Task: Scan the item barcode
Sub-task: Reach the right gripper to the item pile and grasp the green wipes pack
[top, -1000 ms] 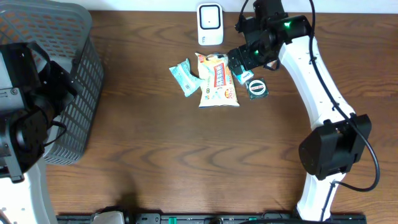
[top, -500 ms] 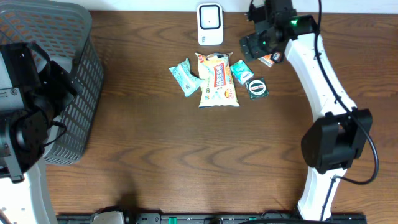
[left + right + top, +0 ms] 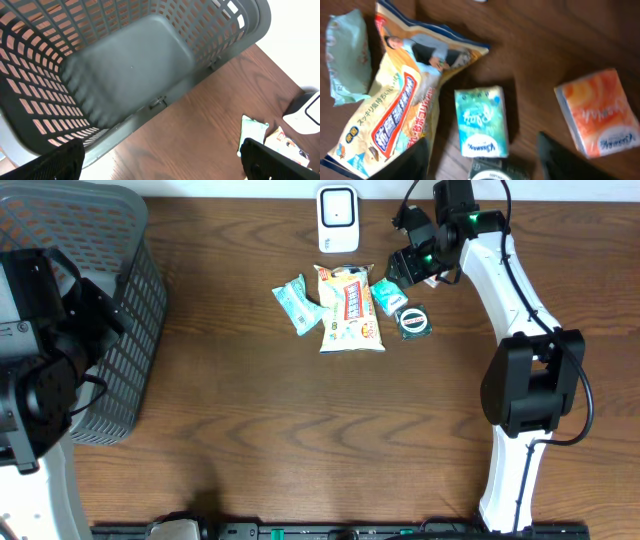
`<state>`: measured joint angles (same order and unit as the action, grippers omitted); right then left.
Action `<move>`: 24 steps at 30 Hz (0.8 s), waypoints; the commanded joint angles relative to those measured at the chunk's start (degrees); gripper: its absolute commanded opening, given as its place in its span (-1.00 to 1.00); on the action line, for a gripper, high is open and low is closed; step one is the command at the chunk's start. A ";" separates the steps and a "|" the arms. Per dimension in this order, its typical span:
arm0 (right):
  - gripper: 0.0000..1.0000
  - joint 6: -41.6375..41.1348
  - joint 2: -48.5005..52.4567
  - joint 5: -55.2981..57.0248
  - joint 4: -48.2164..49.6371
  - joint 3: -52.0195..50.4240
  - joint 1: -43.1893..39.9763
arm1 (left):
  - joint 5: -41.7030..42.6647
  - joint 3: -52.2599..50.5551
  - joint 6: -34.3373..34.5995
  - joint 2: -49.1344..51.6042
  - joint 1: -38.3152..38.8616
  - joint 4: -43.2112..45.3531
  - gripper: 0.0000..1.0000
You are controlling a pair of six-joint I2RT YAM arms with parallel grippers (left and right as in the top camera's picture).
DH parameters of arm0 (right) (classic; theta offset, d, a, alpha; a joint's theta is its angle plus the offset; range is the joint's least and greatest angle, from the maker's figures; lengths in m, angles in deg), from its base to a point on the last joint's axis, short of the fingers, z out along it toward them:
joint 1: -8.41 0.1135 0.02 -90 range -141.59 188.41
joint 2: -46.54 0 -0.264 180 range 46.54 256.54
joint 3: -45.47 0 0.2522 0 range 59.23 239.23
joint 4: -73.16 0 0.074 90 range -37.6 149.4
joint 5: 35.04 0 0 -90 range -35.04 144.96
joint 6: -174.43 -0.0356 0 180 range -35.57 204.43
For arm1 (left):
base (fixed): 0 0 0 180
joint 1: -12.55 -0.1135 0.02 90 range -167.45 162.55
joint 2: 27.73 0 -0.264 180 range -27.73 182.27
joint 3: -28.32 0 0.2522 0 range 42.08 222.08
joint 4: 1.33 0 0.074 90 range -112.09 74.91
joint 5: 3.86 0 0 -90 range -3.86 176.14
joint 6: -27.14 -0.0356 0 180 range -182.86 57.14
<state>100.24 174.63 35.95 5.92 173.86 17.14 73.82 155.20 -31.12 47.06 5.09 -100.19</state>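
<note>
**Op:** Between my right fingers [image 3: 412,165], flat on the tabletop [image 3: 535,45] below them, lies the teal tissue pack [image 3: 481,122]. It's my best guess for the item to scan, but I can't be sure.

**QA:** Is it held?

**Op:** No. The right fingers are spread with nothing pinched. The square dark green packet sits just on the fingers' side of the pack; whether they touch I can't tell. The orange packet [image 3: 597,117] is outside one finger and the snack bag [image 3: 395,100] outside the other, with the pale green pouch [image 3: 347,55] beyond the bag.

**QA:** Left side?

**Op:** The left fingers [image 3: 55,162] are spread wide and empty. The basket [image 3: 125,65] is straight ahead of them, and the items are well off to one side.

**QA:** Scanner?

**Op:** The white scanner [image 3: 338,218] stands past the snack bag's top end. It's near the pile, touching nothing, and no item faces it.

**QA:** Progress?

**Op:** Early, I'd say. Every item is lying on the wood, so nothing is lifted or scanned as far as I can see. I have yet to pinch one item, lift it and turn its barcode to the scanner. I can't find a barcode in any view; it's probably face down.
</note>
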 commanded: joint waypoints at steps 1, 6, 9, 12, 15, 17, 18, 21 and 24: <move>0.07 0.92 3.19 -5.49 1.38 -0.02 -0.61 | -0.15 0.42 0.50 0.07 -0.28 -0.15 0.96; 0.20 0.48 7.98 -12.61 4.02 -0.02 -2.60 | -0.15 0.42 0.50 0.07 -0.28 -0.15 0.95; 0.17 0.46 11.08 -13.33 4.24 -0.02 -3.52 | -0.15 0.42 0.50 0.07 -0.28 -0.15 0.96; 0.17 0.48 12.92 -13.35 4.22 -0.02 -4.11 | -0.15 0.42 0.50 0.07 -0.28 -0.13 0.96; 0.08 0.52 13.99 -14.40 4.22 -0.02 -4.70 | -0.15 0.42 0.50 0.07 -0.28 -0.13 0.95; -0.04 0.55 14.16 -15.63 4.13 -0.02 -5.05 | -0.15 0.42 0.50 0.07 -0.28 -0.13 0.96; -0.13 0.55 14.27 -16.44 4.00 -0.02 -5.25 | -0.15 0.42 0.50 0.07 -0.28 -0.13 0.96; -0.51 0.55 14.27 -18.64 3.37 -0.02 -5.49 | -0.15 0.42 0.50 0.07 -0.28 -0.13 0.96; -0.93 0.55 14.27 -21.03 2.45 -0.02 -5.49 | -0.15 0.42 0.50 0.07 -0.28 -0.15 0.96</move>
<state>100.37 187.44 19.19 9.14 173.88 12.01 73.82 155.20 -31.12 47.08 5.11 -100.19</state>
